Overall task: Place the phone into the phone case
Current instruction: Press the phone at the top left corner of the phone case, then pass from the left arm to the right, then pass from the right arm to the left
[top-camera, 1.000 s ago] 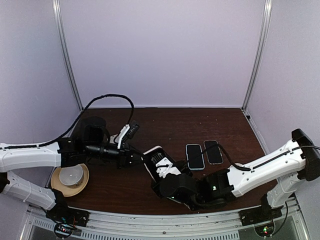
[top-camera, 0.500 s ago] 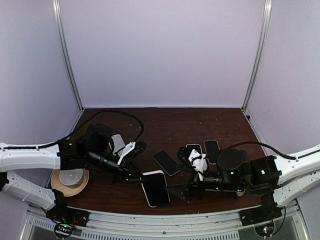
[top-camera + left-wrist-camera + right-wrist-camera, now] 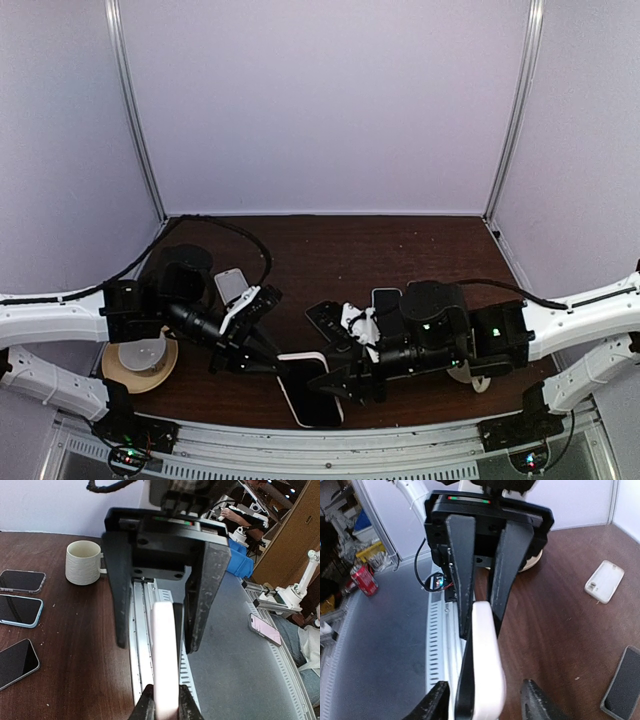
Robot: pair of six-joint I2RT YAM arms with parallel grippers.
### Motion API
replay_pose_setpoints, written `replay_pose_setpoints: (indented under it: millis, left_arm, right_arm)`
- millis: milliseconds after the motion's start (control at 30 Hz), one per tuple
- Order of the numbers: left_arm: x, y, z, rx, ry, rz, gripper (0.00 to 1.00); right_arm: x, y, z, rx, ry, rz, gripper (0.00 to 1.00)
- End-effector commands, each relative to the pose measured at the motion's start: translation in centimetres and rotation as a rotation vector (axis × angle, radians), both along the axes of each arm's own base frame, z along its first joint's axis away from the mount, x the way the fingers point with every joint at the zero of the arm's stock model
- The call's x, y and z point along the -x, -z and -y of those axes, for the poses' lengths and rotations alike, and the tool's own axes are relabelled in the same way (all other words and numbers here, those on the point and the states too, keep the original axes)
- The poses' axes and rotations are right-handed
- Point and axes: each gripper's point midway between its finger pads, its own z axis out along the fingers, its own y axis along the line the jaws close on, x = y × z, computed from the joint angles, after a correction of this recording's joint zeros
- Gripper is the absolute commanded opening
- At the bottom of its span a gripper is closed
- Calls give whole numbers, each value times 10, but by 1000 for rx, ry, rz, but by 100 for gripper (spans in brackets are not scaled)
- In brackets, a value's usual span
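A phone (image 3: 308, 392) with a black face lies in a white phone case near the table's front edge. In the right wrist view I see them edge-on: the black phone (image 3: 466, 690) lies against the white case (image 3: 489, 660), and its seating depth is unclear. My left gripper (image 3: 272, 358) is shut on one end, its fingertips (image 3: 145, 707) pinching the pale edge (image 3: 165, 655). My right gripper (image 3: 340, 380) faces it from the other end. Its jaws straddle the case with a gap on each side (image 3: 486, 702).
A black phone (image 3: 330, 322) lies behind the grippers, beside a blue-cased phone (image 3: 20, 609) and a clear-cased one (image 3: 22, 580). A mug (image 3: 82, 562) stands at the right. A white case-like slab (image 3: 232, 285) and a bowl on a plate (image 3: 140, 352) sit left. The metal rail (image 3: 300, 440) runs along the front.
My right gripper has turned and moved toward the front edge, and its jaws have narrowed around the phone's end. The left gripper has carried the phone slightly nearer the front edge.
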Motion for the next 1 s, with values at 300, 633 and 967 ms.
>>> replay_pose_setpoints:
  millis: [300,633,967]
  left_arm:
    - [7,-35,3,138,54,77,0]
    - [-5,-31,8,120,-18,83,40]
    - [-21,-21,17,111,-105,65,66]
  right_arm:
    - [-4,-12,-6,-13,-18,-51,7]
    - [-19,-57,2,-118,73,-5,0]
    - [-22,-101,7,-255,92,35,0]
